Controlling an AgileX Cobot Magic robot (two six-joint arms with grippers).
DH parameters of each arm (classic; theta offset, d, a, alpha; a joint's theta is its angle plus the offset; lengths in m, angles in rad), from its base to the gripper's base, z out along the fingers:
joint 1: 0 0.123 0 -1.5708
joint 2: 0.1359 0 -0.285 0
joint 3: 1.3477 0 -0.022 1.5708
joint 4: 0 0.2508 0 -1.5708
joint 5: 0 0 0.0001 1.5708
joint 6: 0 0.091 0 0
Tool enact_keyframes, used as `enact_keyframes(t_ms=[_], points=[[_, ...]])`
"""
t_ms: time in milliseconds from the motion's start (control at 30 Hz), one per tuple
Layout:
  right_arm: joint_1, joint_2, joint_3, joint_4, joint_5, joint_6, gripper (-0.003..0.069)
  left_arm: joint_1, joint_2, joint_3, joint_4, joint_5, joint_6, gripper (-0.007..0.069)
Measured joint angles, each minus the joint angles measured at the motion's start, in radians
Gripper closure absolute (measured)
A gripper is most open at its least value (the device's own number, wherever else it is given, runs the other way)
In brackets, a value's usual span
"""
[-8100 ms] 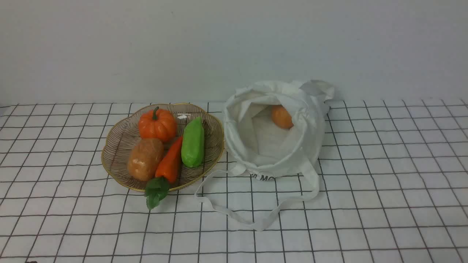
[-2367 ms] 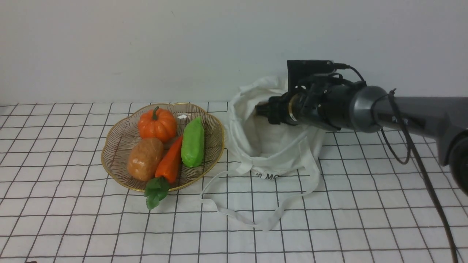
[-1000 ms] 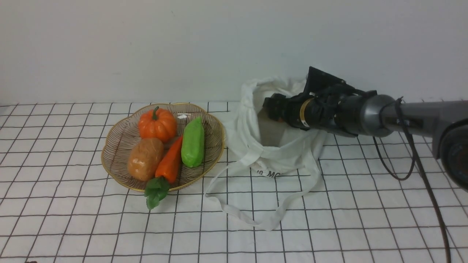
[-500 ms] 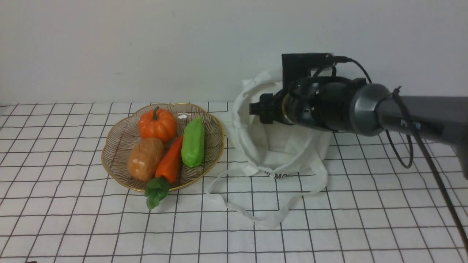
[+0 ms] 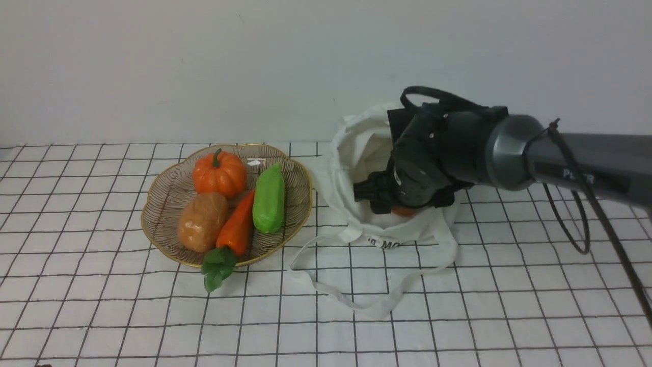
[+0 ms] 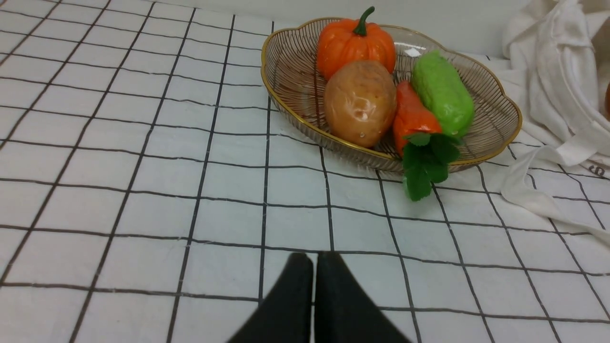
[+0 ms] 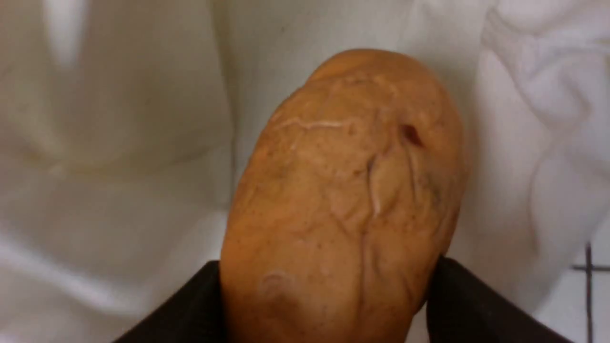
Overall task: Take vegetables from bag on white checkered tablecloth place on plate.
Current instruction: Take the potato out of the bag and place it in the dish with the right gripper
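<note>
right arm: the right gripper (image 5: 398, 200) is lowered into the open mouth of the bag (image 5: 356, 153), which lies just to the right of the plate (image 5: 163, 204) on the white checkered tablecloth (image 5: 509, 285). in the right wrist view, its black fingers (image 7: 469, 307) clamp an orange-brown vegetable (image 7: 343, 200) from both sides. the vegetable is inside the bag, with white cloth all around it. the front view shows only a sliver of orange under the gripper body.

left arm: the left gripper (image 6: 314, 271) has its jaws pressed together with nothing between them. it sits over the tablecloth, well apart from the plate.

plate contents: pumpkin (image 5: 219, 173), potato (image 5: 202, 220), carrot (image 5: 237, 224) and a green vegetable (image 5: 269, 199). the carrot's leaves hang over the near rim.

the bag's strap handles (image 5: 356, 300) trail on the cloth, to the right of the plate.
</note>
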Motion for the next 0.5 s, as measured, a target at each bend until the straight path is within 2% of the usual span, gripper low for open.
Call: enact_keyframes(t_ms=[100,267,400,500], points=[[0.009,-0.069,0.0,0.06,0.038,-0.085,0.0183,0.0,0.0,0.0,0.0,0.0,0.0,0.0632],[0.046,-0.198,0.0,0.127,0.021,-0.16,0.0183,0.0,0.0,0.0,0.0,0.0,0.0,0.0632],[0.1,-0.251,0.0,0.195,-0.134,-0.222,0.0183,0.0,0.0,0.0,0.0,0.0,0.0,0.0632],[0.149,-0.218,0.0,0.234,-0.31,-0.271,0.0183,0.0,0.0,0.0,0.0,0.0,0.0,0.0632]])
